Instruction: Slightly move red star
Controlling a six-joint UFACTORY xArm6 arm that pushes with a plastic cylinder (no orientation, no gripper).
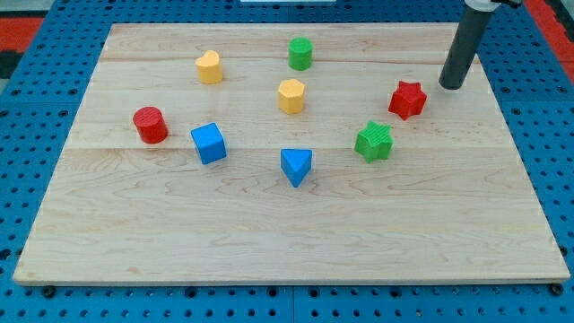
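The red star (407, 99) lies on the wooden board (287, 233) at the view's right, upper half. My tip (452, 86) is just to the right of the red star and slightly above it in the view, with a small gap between them. The dark rod rises from the tip to the view's top right corner.
A green star (374, 142) lies below-left of the red star. A yellow hexagon (291, 95), a green cylinder (300, 54), a yellow heart (209, 67), a red cylinder (151, 125), a blue cube (209, 143) and a blue triangle (296, 166) lie further left.
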